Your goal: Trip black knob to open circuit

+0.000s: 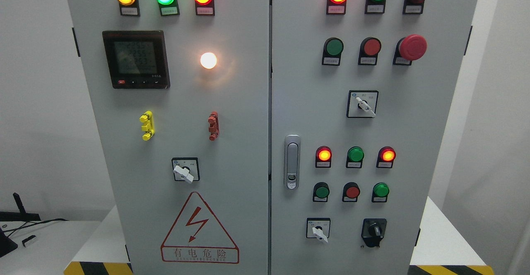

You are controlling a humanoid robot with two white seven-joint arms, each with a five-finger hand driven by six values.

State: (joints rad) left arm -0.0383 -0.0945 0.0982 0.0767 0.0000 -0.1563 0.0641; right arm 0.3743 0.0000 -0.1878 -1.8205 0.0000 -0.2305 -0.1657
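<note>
The black knob (373, 232) sits at the lower right of the grey electrical cabinet's right door (306, 80), its handle pointing roughly straight up with a slight tilt. Left of it is a white-handled rotary switch (319, 230). Neither of my hands nor any arm shows in the head view.
Rows of lit and unlit indicator lamps and push buttons fill both doors. A red mushroom stop button (412, 47) protrudes at the upper right. A metal door latch (292, 162) sits at the centre seam. Other white-handled switches (185, 171) (364, 105), a digital meter (136, 59) and a warning triangle (199, 229) are there too.
</note>
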